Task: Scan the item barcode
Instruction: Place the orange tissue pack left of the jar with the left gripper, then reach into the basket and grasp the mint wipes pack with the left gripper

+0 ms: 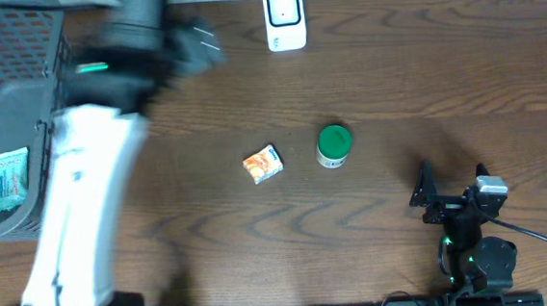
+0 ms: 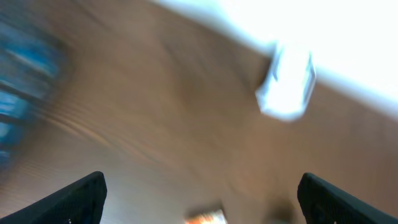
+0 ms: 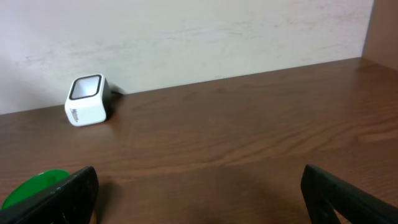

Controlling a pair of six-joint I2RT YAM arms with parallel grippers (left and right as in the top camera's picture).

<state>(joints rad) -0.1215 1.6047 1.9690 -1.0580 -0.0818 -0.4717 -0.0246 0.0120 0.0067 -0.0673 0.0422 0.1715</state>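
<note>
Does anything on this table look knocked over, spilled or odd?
Nothing is spilled or visibly broken. The only slightly untidy thing is the small orange carton, which lies at a slant beside the green can, not touching it. The scanner stands upright at the back.

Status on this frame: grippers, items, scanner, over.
Left gripper open, empty, between basket and scanner. Right gripper open, empty. Orange box and green-lidded can on table, ungripped. Nothing blocking scanner.
</note>
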